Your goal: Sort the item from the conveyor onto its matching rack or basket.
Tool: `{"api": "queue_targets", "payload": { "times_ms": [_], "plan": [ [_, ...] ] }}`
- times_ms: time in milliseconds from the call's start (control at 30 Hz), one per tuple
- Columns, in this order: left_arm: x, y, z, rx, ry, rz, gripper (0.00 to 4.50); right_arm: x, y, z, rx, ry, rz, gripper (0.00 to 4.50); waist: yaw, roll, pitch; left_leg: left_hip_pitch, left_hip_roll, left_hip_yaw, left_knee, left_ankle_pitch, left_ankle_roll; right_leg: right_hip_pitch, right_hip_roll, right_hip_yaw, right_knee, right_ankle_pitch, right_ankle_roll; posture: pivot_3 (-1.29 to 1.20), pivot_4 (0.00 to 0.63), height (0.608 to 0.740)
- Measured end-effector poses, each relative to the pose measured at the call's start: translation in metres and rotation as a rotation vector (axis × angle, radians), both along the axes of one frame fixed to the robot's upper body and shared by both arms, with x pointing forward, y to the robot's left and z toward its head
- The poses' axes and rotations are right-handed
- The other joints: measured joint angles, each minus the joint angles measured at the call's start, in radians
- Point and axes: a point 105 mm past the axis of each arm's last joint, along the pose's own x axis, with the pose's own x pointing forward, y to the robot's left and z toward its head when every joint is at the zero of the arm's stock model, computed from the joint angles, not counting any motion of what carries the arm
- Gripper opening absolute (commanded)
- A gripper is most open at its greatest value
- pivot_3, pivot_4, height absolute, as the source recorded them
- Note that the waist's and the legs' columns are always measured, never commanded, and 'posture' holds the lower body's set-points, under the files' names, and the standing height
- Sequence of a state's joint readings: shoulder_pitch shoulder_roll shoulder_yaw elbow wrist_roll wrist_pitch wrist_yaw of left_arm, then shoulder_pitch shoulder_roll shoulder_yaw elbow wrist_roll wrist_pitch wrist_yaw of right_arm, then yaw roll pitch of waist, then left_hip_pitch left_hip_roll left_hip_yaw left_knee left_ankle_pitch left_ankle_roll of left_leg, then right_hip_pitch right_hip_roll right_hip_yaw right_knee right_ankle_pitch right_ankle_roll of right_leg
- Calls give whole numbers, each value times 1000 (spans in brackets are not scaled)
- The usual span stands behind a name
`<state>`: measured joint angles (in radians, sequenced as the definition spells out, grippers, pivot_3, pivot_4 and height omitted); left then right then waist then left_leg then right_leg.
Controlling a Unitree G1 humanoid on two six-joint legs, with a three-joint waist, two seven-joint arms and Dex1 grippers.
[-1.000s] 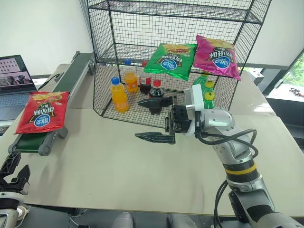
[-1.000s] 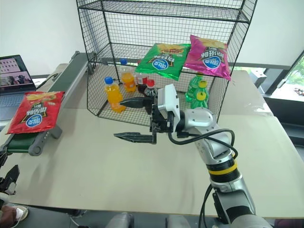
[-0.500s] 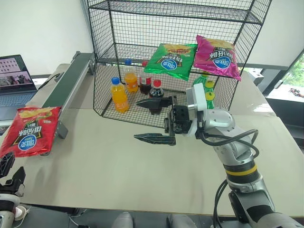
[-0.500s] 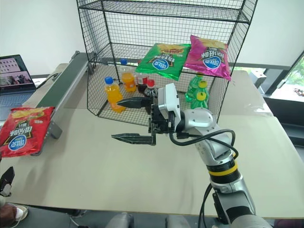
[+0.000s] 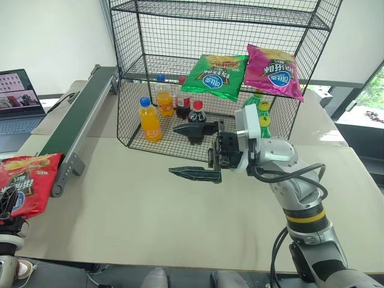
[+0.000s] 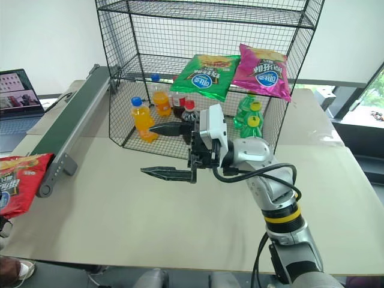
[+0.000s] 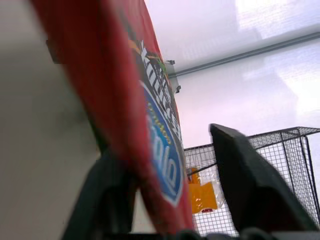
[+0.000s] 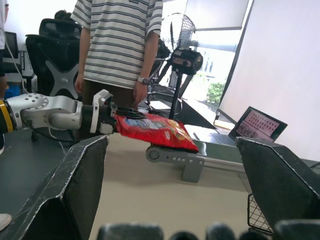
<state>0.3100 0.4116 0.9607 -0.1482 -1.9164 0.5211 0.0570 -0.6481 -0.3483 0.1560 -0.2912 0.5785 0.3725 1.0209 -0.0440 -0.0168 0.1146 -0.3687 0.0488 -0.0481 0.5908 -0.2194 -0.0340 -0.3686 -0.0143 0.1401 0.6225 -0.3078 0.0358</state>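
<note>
The item, a red chip bag point(image 5: 29, 180), is partly off the end of the conveyor point(image 5: 84, 117) and sticks out over the table. My left gripper point(image 5: 6, 201) is closing on the bag's near end; the left wrist view has the bag point(image 7: 150, 125) between its black fingers point(image 7: 250, 185). In the right wrist view the bag point(image 8: 155, 129) still rests on the conveyor's end, at the left gripper point(image 8: 107, 120). My right gripper point(image 5: 172, 150) hovers open and empty over the table, pointing left, in front of the black wire rack point(image 5: 210, 66).
A green bag point(image 5: 216, 75) and a magenta bag point(image 5: 273, 71) lie on the rack's middle shelf; several bottles point(image 5: 150, 119) stand in its lower tier. A laptop point(image 5: 21, 99) sits far left. A person in a striped shirt point(image 8: 120, 45) stands beyond the conveyor's end.
The red bag rode down the belt and partly off its near end. My left gripper rose a little and began closing on it. The right arm stayed still.
</note>
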Motion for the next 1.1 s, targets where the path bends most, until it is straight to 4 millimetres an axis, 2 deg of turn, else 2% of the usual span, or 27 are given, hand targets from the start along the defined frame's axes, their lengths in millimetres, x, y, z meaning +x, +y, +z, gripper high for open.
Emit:
{"api": "queue_targets", "payload": {
  "times_ms": [67,300,400,500,733,933,1100],
  "plan": [
    [-3,1,7,7,-20,13,25,1,-1,1,5,1,-11,4500,0,0,0,0,0,0,0,0,0,0,0,0,0,0,0,0,150,738],
    [7,-20,40,94,-79,-63,25,3,-3,0,37,17,-80,4500,5,-1,1,0,-1,0,0,3,-5,0,-1,0,0,0,0,0,150,738],
    [31,-52,73,185,-151,-195,25,6,-6,6,66,7,-137,4500,14,-2,1,-1,-1,-1,0,4,-7,1,-1,-2,0,0,0,0,150,738],
    [57,-102,114,288,-276,-384,25,13,-10,14,105,-9,-218,4500,19,-3,1,-1,-2,-1,0,6,-10,1,-1,-2,-1,1,3,0,150,738],
    [97,-173,180,329,-493,-659,25,23,-25,45,217,-150,-428,4500,22,-2,1,-7,-1,-3,-1,7,-11,0,1,-2,0,3,4,0,150,738],
    [141,-216,213,214,-588,-902,25,19,-37,60,297,-223,-560,4500,27,-2,1,-7,-2,-4,0,8,-11,1,1,-4,0,4,6,0,150,738],
    [181,-230,215,146,-608,-967,25,17,-45,56,298,-223,-639,4500,27,-2,1,-8,-3,-5,-1,9,-14,0,1,-4,0,4,6,0,150,738]
  ]
}}
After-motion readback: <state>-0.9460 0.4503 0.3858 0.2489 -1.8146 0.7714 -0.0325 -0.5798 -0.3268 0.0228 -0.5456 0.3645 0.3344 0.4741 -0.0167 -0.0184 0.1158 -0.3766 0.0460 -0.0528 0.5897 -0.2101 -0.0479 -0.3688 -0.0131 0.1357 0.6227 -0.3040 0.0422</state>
